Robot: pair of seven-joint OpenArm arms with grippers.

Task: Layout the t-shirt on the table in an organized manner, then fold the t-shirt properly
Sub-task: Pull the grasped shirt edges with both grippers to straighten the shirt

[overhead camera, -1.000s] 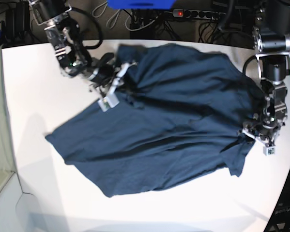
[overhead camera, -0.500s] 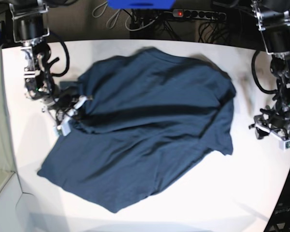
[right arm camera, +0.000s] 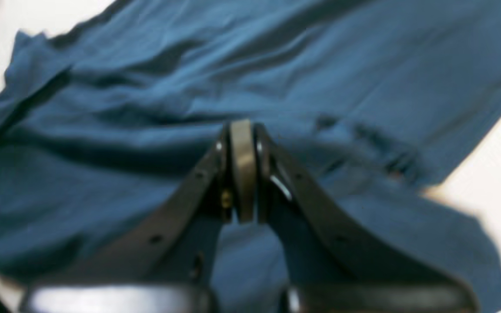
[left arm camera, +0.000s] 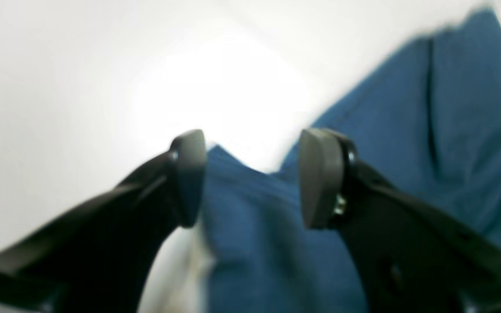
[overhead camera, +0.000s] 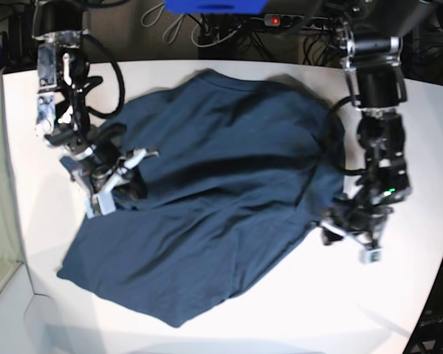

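Base view: t-shirt [overhead camera: 214, 192] spread rumpled on white tabletop [overhead camera: 399, 295], long axis diagonal, far-centre to near-left. Right gripper [overhead camera: 107, 193] shut, raised over shirt's left edge; cloth pinch not confirmed. Left gripper [overhead camera: 354, 243] part-open, nothing held, straddling right hem corner [left arm camera: 242, 191]. Left arm nearer that corner for next pull.

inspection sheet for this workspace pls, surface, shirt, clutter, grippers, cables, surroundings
surface: white table, bare around the shirt
job's things: navy t-shirt spread out, wrinkled, not folded
clutter: nothing seen
grippers: left gripper jaws apart at the shirt's edge, cloth seen between them; right gripper shut over the shirt, grip on cloth unclear
cables: black cables along both arms; loose cords behind the table
surroundings: power strip with red switch, blue object at the far edge
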